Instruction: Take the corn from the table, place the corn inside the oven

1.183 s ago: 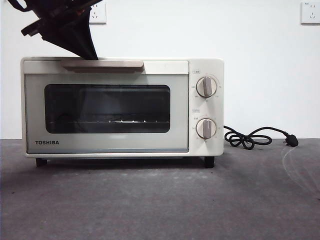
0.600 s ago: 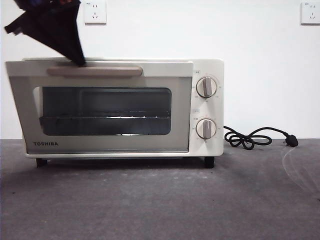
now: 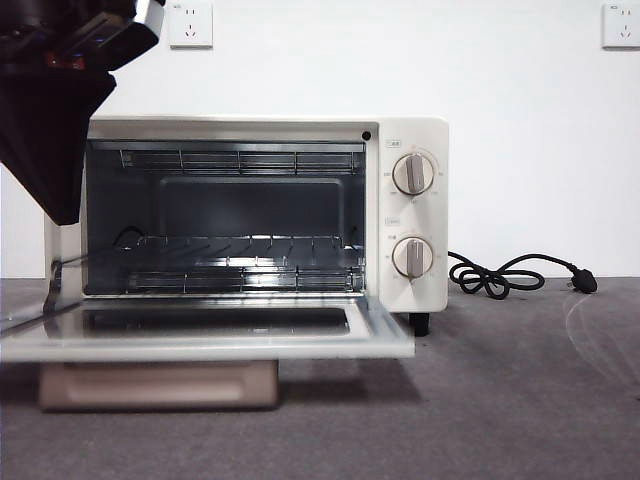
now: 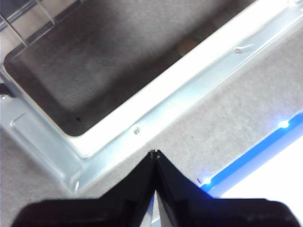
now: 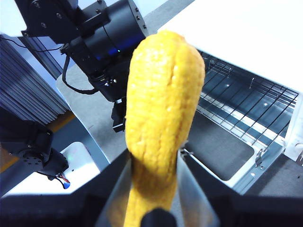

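Note:
The cream-white oven (image 3: 415, 215) stands open on the table (image 3: 500, 400), its door (image 3: 200, 335) lying flat toward me with the beige handle (image 3: 160, 385) under it. Its wire rack (image 3: 240, 245) holds nothing. My left gripper (image 3: 62, 212), shut on nothing, hangs at the oven's left side; in the left wrist view its tips (image 4: 155, 153) hover just above the door's frame (image 4: 189, 75). The yellow corn (image 5: 163, 109) is gripped by my right gripper (image 5: 154, 182), held up above the open door and rack (image 5: 241, 104). The front view does not show it.
A black power cord (image 3: 510, 275) lies coiled on the table right of the oven. Two round knobs (image 3: 413, 173) sit on the oven's right panel. Wall sockets (image 3: 190, 25) are on the white wall behind. The left arm's black body (image 5: 104, 42) shows beyond the corn.
The oven door has swung from shut, through half open, down to flat. My left gripper has left the handle and moved left and lower beside the oven.

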Tool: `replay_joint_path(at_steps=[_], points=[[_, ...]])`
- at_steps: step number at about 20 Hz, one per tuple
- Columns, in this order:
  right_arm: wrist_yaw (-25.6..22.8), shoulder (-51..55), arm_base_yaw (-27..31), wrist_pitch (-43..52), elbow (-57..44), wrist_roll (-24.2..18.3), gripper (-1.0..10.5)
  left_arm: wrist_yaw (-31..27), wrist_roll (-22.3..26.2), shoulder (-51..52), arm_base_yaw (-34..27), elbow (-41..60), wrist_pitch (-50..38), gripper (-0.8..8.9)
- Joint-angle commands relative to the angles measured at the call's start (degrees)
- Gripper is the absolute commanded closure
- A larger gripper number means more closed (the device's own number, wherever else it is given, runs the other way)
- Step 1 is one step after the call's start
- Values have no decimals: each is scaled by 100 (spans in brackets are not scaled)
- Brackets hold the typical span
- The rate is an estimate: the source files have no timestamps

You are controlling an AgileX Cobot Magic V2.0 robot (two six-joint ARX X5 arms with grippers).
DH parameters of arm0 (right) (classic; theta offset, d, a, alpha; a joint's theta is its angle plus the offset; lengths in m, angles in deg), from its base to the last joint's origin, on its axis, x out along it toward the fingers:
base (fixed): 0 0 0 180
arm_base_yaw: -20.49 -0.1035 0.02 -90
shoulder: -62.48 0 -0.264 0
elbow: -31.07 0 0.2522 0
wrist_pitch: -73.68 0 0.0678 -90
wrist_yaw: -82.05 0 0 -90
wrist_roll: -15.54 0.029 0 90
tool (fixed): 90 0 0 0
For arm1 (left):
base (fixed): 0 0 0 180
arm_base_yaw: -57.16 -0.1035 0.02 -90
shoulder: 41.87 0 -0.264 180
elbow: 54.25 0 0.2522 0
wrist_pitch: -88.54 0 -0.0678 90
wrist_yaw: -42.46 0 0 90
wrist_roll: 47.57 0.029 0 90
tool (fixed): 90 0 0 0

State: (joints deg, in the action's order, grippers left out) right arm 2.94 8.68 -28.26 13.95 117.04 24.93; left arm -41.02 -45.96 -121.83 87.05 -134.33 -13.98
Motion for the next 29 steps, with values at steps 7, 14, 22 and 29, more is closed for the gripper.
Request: replay_joint_path(at_steps=[7,14,22,29], points=[[26,-192,-11,-59,28,-214,959,-15,24,962,284,-9,-361,819],[411,-848,-382,1045,28,-680,959,-96,-92,3189,284,-9,-1235,819],[-103,-1727,-1047,2608,28,-1528,959,-625,-175,4513,284,-9,431,819],[-538,-2514,-1095,2684,28,-2203,959,-616,-404,5040,282,-9,1143,819]])
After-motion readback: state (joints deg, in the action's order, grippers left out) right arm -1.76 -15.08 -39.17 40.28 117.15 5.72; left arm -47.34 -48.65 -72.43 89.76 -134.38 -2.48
